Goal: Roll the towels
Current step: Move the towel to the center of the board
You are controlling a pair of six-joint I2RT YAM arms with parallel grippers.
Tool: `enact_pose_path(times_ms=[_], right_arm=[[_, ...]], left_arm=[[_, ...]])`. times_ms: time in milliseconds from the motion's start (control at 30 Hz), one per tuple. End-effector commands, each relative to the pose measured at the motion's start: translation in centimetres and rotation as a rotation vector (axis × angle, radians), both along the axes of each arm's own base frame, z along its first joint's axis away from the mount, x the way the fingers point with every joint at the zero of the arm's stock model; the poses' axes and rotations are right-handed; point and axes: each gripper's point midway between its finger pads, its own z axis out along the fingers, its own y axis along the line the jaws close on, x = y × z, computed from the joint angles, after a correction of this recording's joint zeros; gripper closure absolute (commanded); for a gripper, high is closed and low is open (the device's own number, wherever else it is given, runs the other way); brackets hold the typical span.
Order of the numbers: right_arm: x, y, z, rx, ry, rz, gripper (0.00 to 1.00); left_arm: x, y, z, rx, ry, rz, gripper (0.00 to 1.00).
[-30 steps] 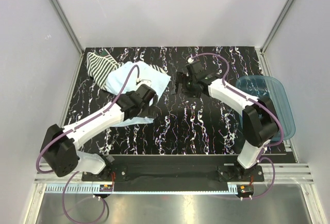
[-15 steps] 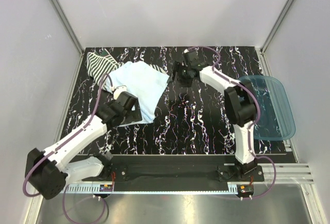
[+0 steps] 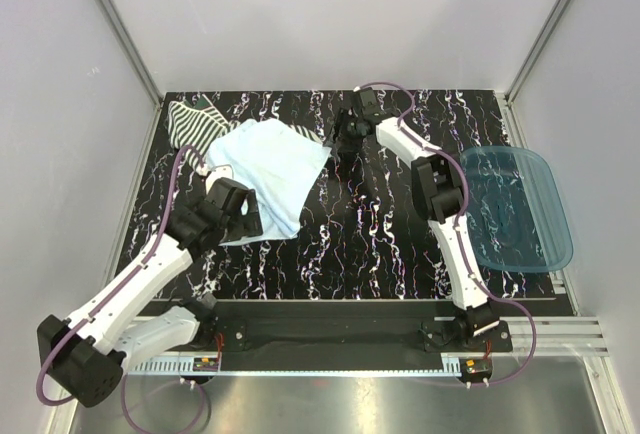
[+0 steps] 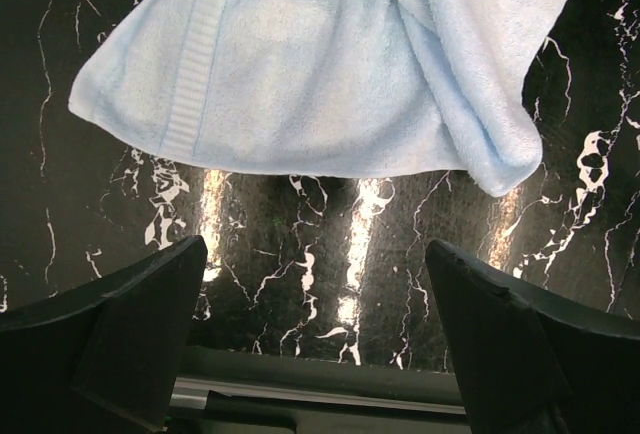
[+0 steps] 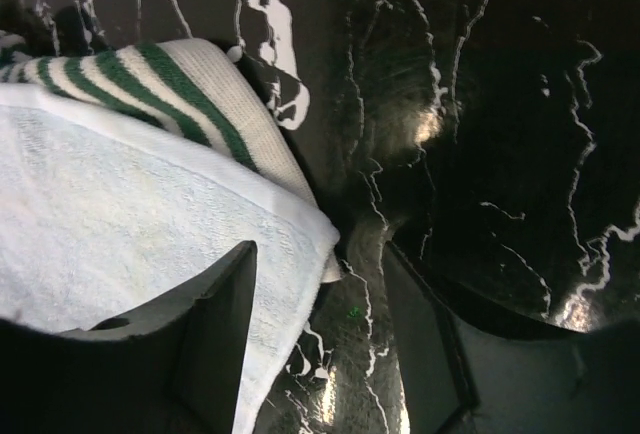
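Note:
The pale blue towel (image 3: pixel 272 166) lies spread out at the far left of the table, and its near edge shows in the left wrist view (image 4: pixel 320 74). The striped towel (image 3: pixel 192 124) lies partly under it at the far left corner. My left gripper (image 3: pixel 238 216) is open and empty at the blue towel's near-left edge, its fingers over bare table (image 4: pixel 315 254). My right gripper (image 3: pixel 343 141) is open at the towel's right corner. In the right wrist view (image 5: pixel 320 254), that blue corner (image 5: pixel 130 214) lies between the jaws, with the striped towel (image 5: pixel 190 84) showing beneath it.
A translucent blue plastic tray (image 3: pixel 540 244) sits at the table's right edge. The table top (image 3: pixel 380 234) is black marble with white veins. White walls and metal rails enclose the table on three sides.
My left gripper has drawn back toward the near left, off the blue towel's middle to its near edge. My right gripper has moved left and farther out to the towel's right corner.

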Motion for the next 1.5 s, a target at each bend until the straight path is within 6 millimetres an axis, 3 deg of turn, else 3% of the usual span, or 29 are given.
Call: enact_pose_path(times_ms=[0,533,867,1000,1100,1200,1333,1467], right_arm=[[-0.1,0.3,-0.6,0.001,0.022,0.011,0.40],[-0.5,1.1,-2.6,0.046,0.051,0.017,0.55],[0.6,0.7,-2.1,0.022,0.012,-0.011,0.76],[1.3,0.3,-1.1,0.019,-0.020,-0.020,0.85],[1.8,-0.2,0.0,0.020,-0.042,-0.026,0.99],[2.2,-0.3,1.5,0.019,-0.072,-0.022,1.00],[2.4,-0.3,4.3,0.029,-0.111,-0.014,1.00],[2.1,-0.4,9.5,0.050,-0.177,0.004,1.00]], left_arm=[[0.5,0.5,1.4,0.017,-0.040,-0.013,0.01],[0.8,0.4,0.8,0.018,-0.045,-0.018,0.01],[0.8,0.5,0.6,0.025,-0.037,-0.013,0.01],[0.8,0.4,0.6,0.025,-0.036,-0.013,0.02],[0.8,0.4,0.5,0.027,-0.033,-0.011,0.02],[0.8,0.5,0.4,0.031,-0.027,-0.009,0.02],[0.8,0.5,0.5,0.026,-0.031,-0.001,0.02],[0.7,0.1,0.2,0.001,-0.022,-0.003,0.02]])
